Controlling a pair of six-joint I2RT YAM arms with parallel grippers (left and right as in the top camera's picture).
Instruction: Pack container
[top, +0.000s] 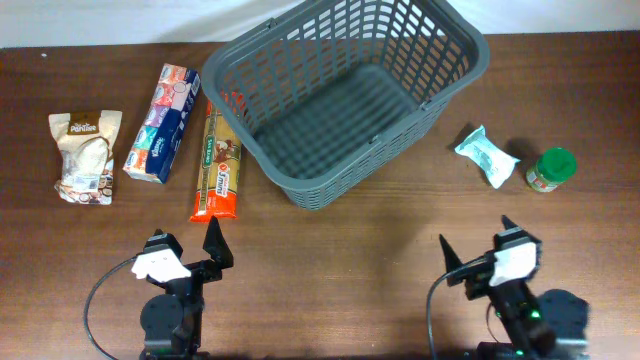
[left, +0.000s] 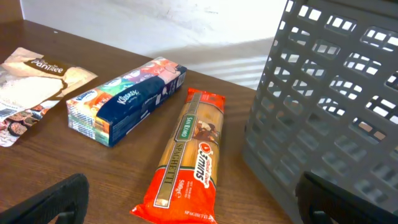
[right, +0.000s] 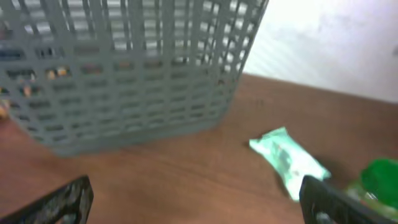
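Container (top: 330, 125) empty, far centre of table (top: 330, 230); left gripper (top: 187, 240) and right gripper (top: 476, 238) both gaping, holding nothing.
Only overhead shows its floor; left wrist shows spaghetti pack (left: 186, 162) near its wall, right wrist a green packet (right: 289, 158).

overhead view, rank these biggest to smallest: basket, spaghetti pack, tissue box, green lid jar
1. basket, by far the largest
2. spaghetti pack and tissue box: about alike, too close to rank
3. green lid jar, the smallest

The tissue box (left: 124, 99) reads Kleenex; the pasta packet (left: 186, 163) reads Spaghetti.
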